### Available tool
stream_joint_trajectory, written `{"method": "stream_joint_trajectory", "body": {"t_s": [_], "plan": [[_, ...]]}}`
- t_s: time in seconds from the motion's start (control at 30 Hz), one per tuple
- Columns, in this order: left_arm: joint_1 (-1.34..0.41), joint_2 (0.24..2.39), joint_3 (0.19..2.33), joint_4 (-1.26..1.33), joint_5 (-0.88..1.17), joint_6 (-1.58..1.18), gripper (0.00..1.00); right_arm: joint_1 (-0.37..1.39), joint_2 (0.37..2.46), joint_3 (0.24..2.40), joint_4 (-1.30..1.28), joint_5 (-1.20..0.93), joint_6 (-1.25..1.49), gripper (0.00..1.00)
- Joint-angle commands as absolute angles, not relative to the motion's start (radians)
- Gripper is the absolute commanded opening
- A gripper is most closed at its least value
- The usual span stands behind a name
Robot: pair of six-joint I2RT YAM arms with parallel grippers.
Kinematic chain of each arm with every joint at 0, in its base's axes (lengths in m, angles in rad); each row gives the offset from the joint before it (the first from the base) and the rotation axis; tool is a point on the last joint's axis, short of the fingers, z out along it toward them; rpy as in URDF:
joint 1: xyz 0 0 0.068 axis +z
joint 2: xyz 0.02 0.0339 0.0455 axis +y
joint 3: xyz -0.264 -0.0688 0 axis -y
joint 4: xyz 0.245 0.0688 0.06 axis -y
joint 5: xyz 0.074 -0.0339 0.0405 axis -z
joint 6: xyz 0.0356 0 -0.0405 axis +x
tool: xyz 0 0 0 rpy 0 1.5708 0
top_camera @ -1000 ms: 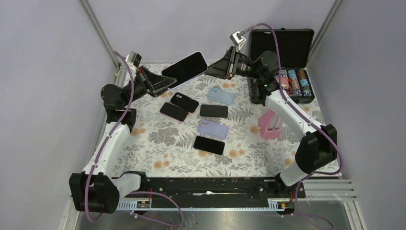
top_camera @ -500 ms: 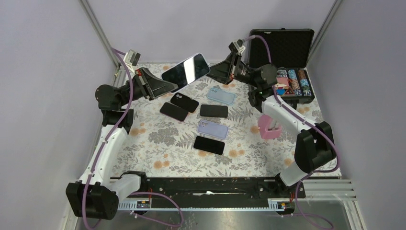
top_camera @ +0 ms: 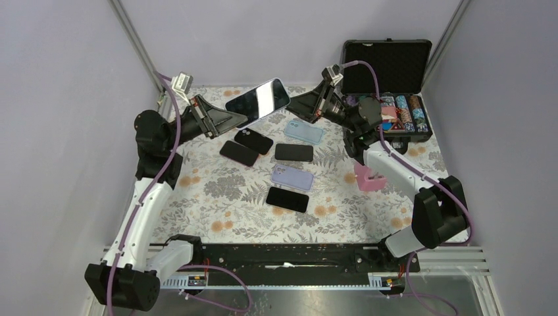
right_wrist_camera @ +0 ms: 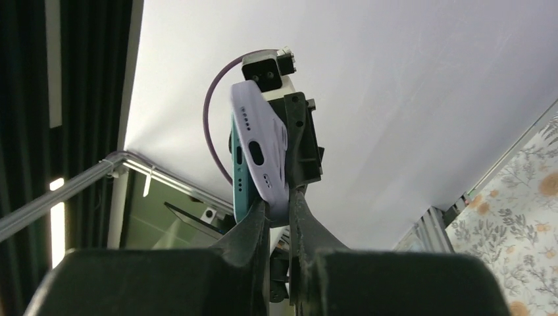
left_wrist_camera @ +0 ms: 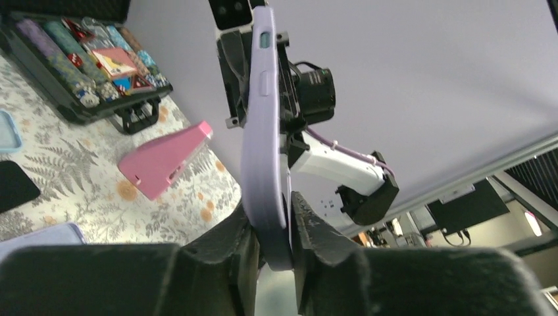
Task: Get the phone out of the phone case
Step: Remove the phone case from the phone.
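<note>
- My left gripper clamps the phone case; my right gripper pinches its opposite lip.
- Risk: pinch slips, or phone pops free onto counter.

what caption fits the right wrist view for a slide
Right gripper pinches one end of the lilac phone case, teal phone edge beside it, left gripper at the far end.
</note>
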State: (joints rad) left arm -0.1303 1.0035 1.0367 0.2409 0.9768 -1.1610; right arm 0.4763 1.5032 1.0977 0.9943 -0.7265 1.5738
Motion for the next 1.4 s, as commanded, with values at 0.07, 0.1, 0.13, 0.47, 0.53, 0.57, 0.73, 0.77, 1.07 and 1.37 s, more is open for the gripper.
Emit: {"method": "stream_joint_trajectory", "body": {"t_s": [0.07, 0.1, 0.13, 0.47, 0.53, 0.57, 0.73, 0.77, 1.07, 1.37], "plan": [[-0.127, 0.956, 0.926, 0.425, 0.754, -1.245, 0.30, 0.512, 1.444, 1.109, 1.085, -0.718, 1.577, 0.00], [-0.127, 0.952, 0.915, 0.440, 0.741, -1.254, 0.32, 0.513, 1.440, 1.100, 1.088, -0.712, 1.580, 0.00], [-0.127, 0.951, 0.905, 0.461, 0.741, -1.260, 0.33, 0.514, 1.434, 1.095, 1.064, -0.711, 1.572, 0.00], [-0.129, 0.983, 0.849, 0.569, 0.730, -1.361, 0.27, 0.515, 1.428, 1.085, 1.037, -0.776, 1.508, 0.00], [-0.128, 0.989, 0.840, 0.626, 0.754, -1.389, 0.01, 0.515, 1.431, 1.084, 1.043, -0.782, 1.516, 0.00], [-0.129, 0.993, 0.838, 0.655, 0.777, -1.398, 0.00, 0.515, 1.429, 1.087, 1.035, -0.786, 1.522, 0.00], [-0.129, 1.019, 0.864, 0.718, 0.932, -1.403, 0.00, 0.509, 1.428, 1.116, 0.916, -0.829, 1.505, 0.28], [-0.128, 1.022, 0.869, 0.721, 0.961, -1.408, 0.00, 0.507, 1.430, 1.127, 0.897, -0.844, 1.496, 0.33], [-0.128, 1.013, 0.884, 0.844, 1.152, -1.492, 0.00, 0.486, 1.509, 1.305, 0.972, -1.101, 1.439, 0.59], [-0.128, 0.934, 0.943, 0.319, 1.172, -1.112, 0.00, 0.472, 1.395, 1.429, 0.390, -1.115, 0.877, 0.59]]}}
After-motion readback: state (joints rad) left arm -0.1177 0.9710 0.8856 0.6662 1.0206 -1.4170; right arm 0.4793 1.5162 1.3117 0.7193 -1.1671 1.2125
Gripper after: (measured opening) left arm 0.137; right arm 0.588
